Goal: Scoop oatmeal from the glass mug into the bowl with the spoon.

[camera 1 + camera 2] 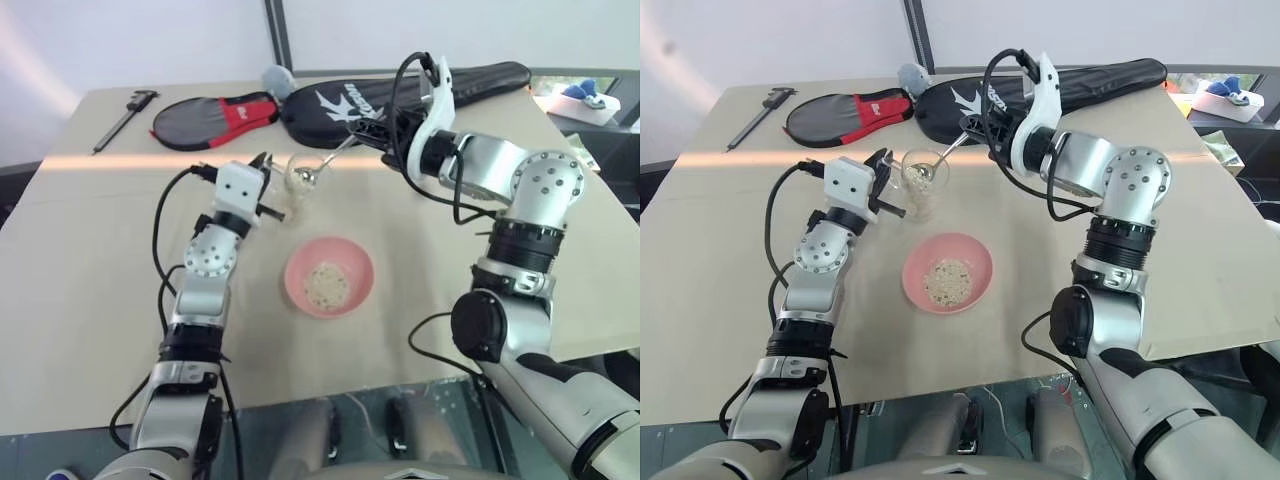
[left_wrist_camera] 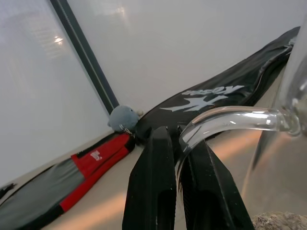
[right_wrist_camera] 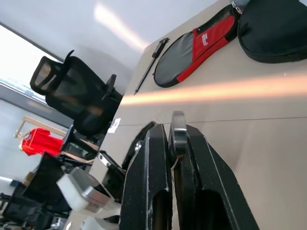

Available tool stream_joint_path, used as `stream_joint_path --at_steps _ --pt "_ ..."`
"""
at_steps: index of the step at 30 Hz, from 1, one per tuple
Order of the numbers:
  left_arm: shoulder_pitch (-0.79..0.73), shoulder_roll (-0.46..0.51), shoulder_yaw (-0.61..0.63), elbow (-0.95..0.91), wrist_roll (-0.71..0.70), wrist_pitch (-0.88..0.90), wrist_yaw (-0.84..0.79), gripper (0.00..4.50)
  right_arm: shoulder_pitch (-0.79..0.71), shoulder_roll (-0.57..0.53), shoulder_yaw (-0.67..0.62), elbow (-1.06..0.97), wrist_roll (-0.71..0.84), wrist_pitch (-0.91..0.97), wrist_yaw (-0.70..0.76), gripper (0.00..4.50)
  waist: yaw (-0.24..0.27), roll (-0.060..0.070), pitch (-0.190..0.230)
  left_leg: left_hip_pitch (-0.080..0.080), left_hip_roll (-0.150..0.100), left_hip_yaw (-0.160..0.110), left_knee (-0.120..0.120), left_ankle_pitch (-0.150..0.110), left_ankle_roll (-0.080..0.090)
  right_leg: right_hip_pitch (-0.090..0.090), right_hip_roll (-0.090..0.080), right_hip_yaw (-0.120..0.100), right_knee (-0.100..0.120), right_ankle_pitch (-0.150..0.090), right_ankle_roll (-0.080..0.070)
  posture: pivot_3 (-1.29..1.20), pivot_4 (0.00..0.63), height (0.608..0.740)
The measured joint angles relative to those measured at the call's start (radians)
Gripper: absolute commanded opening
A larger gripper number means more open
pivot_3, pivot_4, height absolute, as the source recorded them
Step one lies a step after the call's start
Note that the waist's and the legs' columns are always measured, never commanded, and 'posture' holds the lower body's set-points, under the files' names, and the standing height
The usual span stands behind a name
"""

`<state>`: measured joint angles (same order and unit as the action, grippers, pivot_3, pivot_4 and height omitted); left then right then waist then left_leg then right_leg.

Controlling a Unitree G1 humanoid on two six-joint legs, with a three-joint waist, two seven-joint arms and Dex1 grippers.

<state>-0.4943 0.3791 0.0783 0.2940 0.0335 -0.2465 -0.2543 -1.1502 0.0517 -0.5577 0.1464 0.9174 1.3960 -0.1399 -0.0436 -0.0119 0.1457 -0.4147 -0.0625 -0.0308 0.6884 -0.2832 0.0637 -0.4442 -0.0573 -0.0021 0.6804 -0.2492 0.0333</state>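
Task's partway, I'd say. The small round pink bowl [image 1: 947, 273], table centre, already has a little heap of pale flaky oatmeal [image 1: 946, 281] in it, so at least one scoop's gone over. More is left in the small clear glass mug [image 1: 922, 182], at about 11 o'clock from the bowl, close by. L gripper [image 2: 177, 163] is clenched on the mug's thin handle, steadying it. R gripper [image 3: 171, 143] is clamped on the slim silver metal spoon [image 1: 937, 160], handle end, w/ the spoon's oval head at the mug's mouth; can't tell if it's loaded. Remaining: lift, carry to bowl, tip, repeat. Dark racket covers [image 1: 1040, 85] lie at 12 o'clock, a caliper [image 1: 760, 113] far at 10.
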Motion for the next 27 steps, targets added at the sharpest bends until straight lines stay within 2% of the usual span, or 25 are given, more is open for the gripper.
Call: stream_joint_path --at_steps 9,27 --pt "0.041 0.006 0.0 -0.022 0.001 0.001 -0.009 0.06 -0.04 -0.004 -0.082 0.072 0.051 0.066 -0.091 0.0 0.0 0.0 0.0 0.0 0.0 0.001 0.0 0.0 0.0 0.0 0.0 0.001 0.0 0.0 0.0 0.0 0.15 0.74" --pt "0.091 0.068 0.0 -0.098 -0.036 -0.03 -0.108 0.06 -0.046 -0.001 -0.206 0.056 0.149 0.177 -0.224 0.0 0.0 0.0 0.0 0.0 0.0 0.001 -0.001 0.0 0.0 0.0 0.0 0.001 0.0 0.0 0.0 0.0 0.15 0.74"
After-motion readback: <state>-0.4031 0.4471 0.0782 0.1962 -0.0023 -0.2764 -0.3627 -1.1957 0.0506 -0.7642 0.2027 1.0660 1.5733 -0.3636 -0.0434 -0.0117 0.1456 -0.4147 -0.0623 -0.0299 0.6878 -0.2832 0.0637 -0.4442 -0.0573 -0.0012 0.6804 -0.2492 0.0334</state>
